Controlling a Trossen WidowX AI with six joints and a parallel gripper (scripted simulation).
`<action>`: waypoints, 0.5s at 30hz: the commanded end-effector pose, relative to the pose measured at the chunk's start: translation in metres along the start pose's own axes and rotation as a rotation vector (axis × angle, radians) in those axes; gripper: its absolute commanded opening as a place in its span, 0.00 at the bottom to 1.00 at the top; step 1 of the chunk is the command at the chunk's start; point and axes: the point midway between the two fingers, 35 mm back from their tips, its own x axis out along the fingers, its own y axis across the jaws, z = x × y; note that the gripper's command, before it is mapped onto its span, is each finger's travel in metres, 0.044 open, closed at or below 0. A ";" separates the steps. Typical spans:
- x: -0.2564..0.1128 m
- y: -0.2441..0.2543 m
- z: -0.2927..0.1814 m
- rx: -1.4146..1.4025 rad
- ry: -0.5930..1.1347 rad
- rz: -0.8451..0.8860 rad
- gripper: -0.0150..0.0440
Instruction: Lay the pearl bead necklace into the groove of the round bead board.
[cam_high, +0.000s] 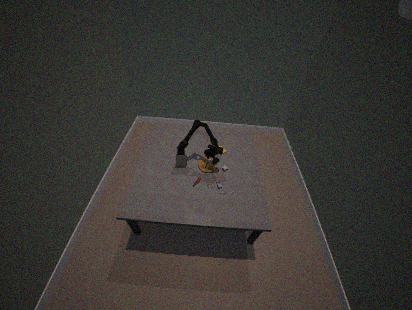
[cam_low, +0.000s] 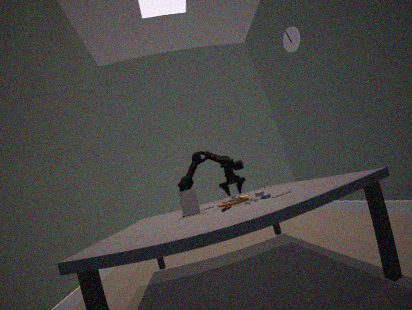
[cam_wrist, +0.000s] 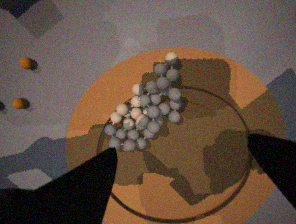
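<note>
The round orange bead board (cam_high: 202, 168) (cam_wrist: 86, 107) lies on the table; its groove (cam_wrist: 172, 220) is a thin dark ring. The pearl bead necklace (cam_wrist: 150, 111) is bunched in a heap of grey-white beads at the board's upper left in the wrist view. The heap crosses the groove: some beads lie inside the ring, others outside toward the rim. My gripper (cam_high: 212, 160) (cam_low: 234, 194) (cam_wrist: 181, 147) is open and empty, pointing down just above the board. Its left fingertip appears beside the heap's lower end. Whether any bead sits down in the groove I cannot tell.
Two small orange balls (cam_wrist: 27, 63) (cam_wrist: 19, 103) lie off the board's left side in the wrist view. A red-tipped item (cam_high: 198, 180), a white piece (cam_high: 225, 168) and a bluish-white piece (cam_high: 219, 185) lie near the board. The table (cam_high: 165, 205) carries the arm's base (cam_low: 190, 202).
</note>
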 end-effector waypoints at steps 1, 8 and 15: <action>-0.002 -0.001 0.010 0.080 0.001 -0.003 0.87; -0.008 -0.001 0.057 0.495 -0.002 -0.003 0.56; -0.008 -0.001 0.058 0.505 -0.002 -0.003 0.46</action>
